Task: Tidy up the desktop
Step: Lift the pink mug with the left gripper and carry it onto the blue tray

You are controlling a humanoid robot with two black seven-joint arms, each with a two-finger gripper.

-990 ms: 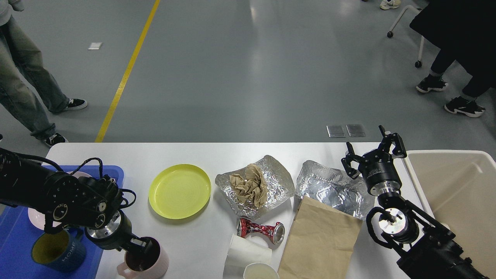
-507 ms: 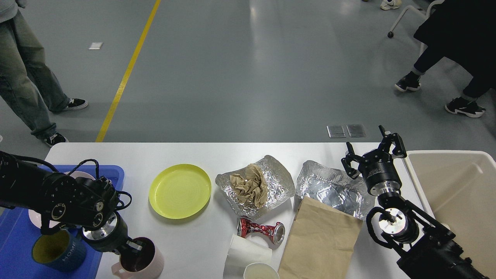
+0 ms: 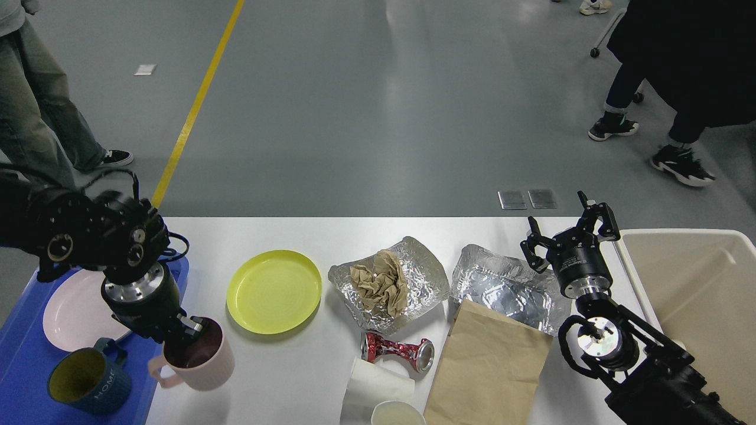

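Observation:
The white desktop (image 3: 331, 233) spans the view. My left gripper (image 3: 190, 332) is shut on the rim of a pink mug (image 3: 198, 360), holding it lifted and tilted at the right edge of the blue tray (image 3: 23, 360). In the tray lie a pink plate (image 3: 74, 310) and a dark blue mug (image 3: 88, 383). My right gripper (image 3: 570, 227) stands open and empty above the far right of the desktop, beside the beige bin (image 3: 691, 295). A yellow plate (image 3: 274, 290) lies left of centre.
Crumpled foil holding brown paper (image 3: 387, 283), a second foil sheet (image 3: 505, 286), a crushed red can (image 3: 397, 349), a brown paper bag (image 3: 490, 366), a white paper roll (image 3: 375, 386) and a white cup (image 3: 397, 414) litter the middle. People stand beyond the table.
My left arm rose and swung back toward the far left, carrying the pink mug up and left toward the tray edge. The pink plate is now uncovered. The right arm stayed still.

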